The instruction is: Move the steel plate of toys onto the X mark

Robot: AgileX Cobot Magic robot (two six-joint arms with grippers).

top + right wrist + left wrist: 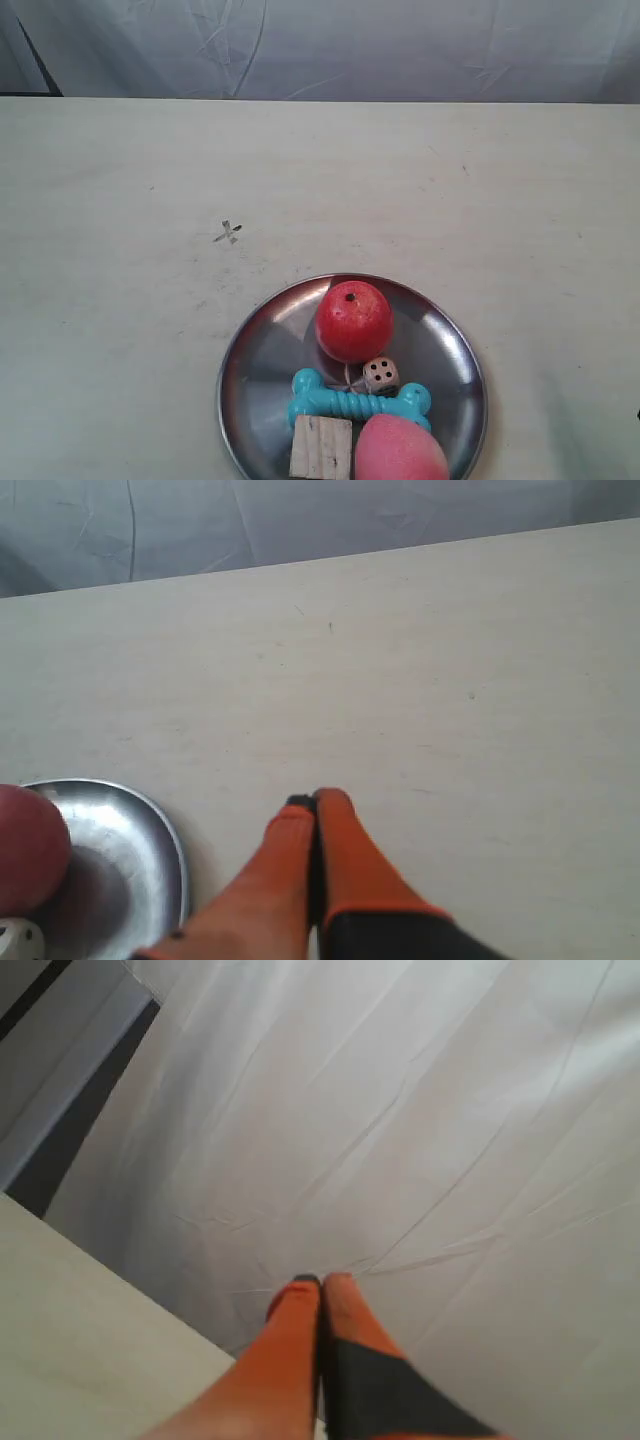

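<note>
- The left arm's jaws were pressed together with nothing between them. They pointed at the white cloth [420, 1110] behind the worktop [60, 1360], away from every task item, but this arm was moving.
- The X mark [229, 232] lay bare on the worktop's open middle, left of centre, well clear of all edges.
- The steel plate [250, 340] sat well apart from the mark, at the worktop's edge along the bottom of the exterior view, which cut off its lower rim. I judged the move not yet begun, with the approach the step in hand.
- From left to right the plate held the wooden block [321, 447], the turquoise bone [358, 402], the red ball [353, 320], the die [380, 375] and the pink egg [400, 452].
- The right arm's jaws were also closed on nothing. In its wrist view they hung over bare worktop near the plate's rim [172, 845] but apart from it, with the red ball [25, 845] just inside the rim.
- The next move probably called for these jaws to part, settle over the thin raised rim and pinch it. Then the plate would have to travel up and leftward toward the mark, kept level and slow, since the ball and egg looked ready to roll.
- I could read no brand, label or writing; the only markings were the die's dark pips.
</note>
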